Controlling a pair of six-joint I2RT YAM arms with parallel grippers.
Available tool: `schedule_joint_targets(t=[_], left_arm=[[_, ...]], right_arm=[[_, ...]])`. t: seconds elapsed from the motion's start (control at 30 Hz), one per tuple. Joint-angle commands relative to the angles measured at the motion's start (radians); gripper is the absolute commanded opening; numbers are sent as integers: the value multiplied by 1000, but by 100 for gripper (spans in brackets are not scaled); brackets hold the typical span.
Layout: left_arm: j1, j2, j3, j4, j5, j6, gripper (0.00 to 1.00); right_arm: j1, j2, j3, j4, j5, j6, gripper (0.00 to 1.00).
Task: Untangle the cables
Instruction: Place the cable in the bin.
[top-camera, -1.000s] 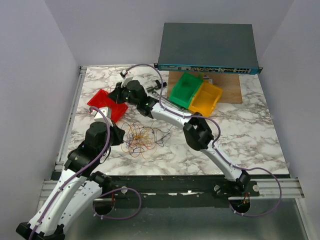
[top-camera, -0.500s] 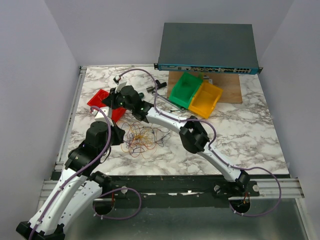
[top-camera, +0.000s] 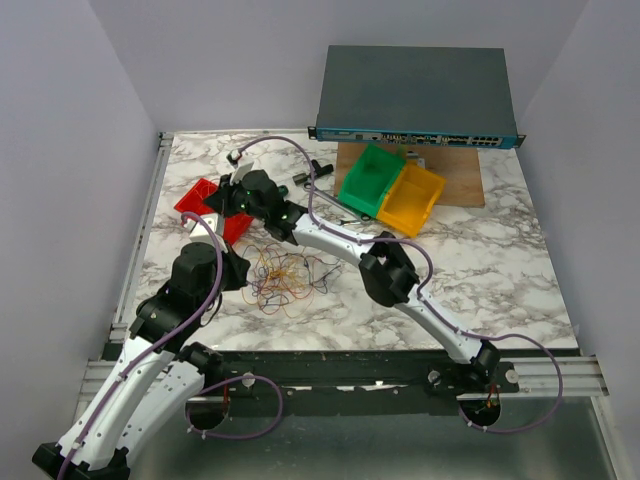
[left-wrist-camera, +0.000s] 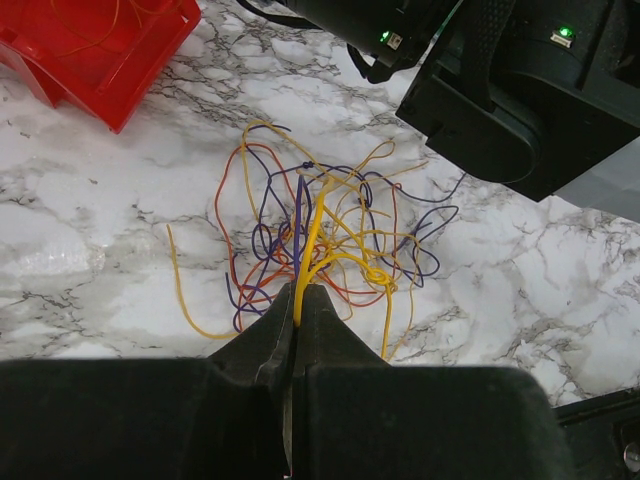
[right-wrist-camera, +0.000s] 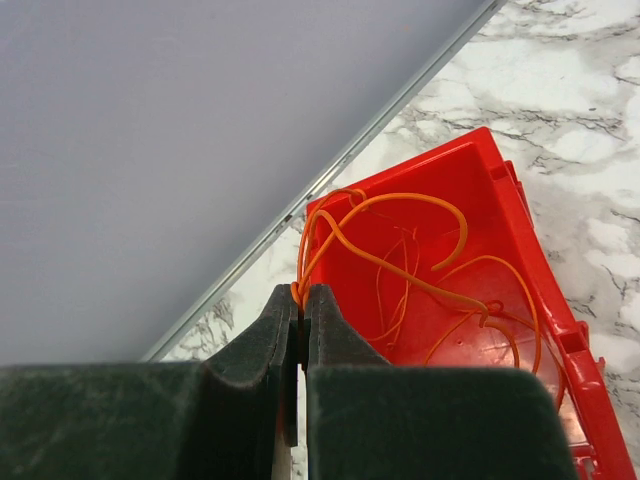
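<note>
- The left hand (left-wrist-camera: 298, 300) has its fingers pressed together, pinching a yellow cable (left-wrist-camera: 312, 235) at the near edge of the tangle.
- The cables (left-wrist-camera: 330, 240) (orange, yellow, red, purple) lie heaped on the marble worktop (left-wrist-camera: 90, 220), near the red bin (left-wrist-camera: 130, 70).
- The right hand (right-wrist-camera: 302, 300) is clamped on a looped orange cable (right-wrist-camera: 400, 197) over the red bin; its free end appears to rest inside.

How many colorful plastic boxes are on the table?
3. The red box is on the left, partly under the right arm. The green box and the yellow box sit side by side at the back, on the wooden board.
</note>
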Motion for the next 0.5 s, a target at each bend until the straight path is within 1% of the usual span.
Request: schedule_joint_targets(t=[0.0, 0.1, 0.27, 0.3, 0.33, 0.37, 0.43, 0.47], left_arm=[[-3, -8, 10, 16, -13, 11, 0], [-3, -7, 8, 17, -15, 9, 0], [-3, -4, 10, 16, -15, 9, 0], [-3, -3, 9, 17, -15, 9, 0], [-3, -2, 9, 16, -15, 9, 0], [-2, -2, 9, 16, -15, 9, 0], [-3, 0, 9, 18, -13, 8, 0], [-3, 1, 9, 19, -13, 8, 0]], right_arm=[[2, 57, 25, 36, -39, 53, 1], [-2, 98, 50, 40, -50, 80, 1], [-7, 119, 28, 52, -28, 87, 1], [-7, 117, 24, 53, -25, 88, 6], [-8, 110, 19, 53, -23, 87, 16], [-9, 99, 14, 55, -23, 83, 28], [-8, 74, 10, 54, -20, 68, 47], [-9, 60, 10, 52, -17, 60, 52]])
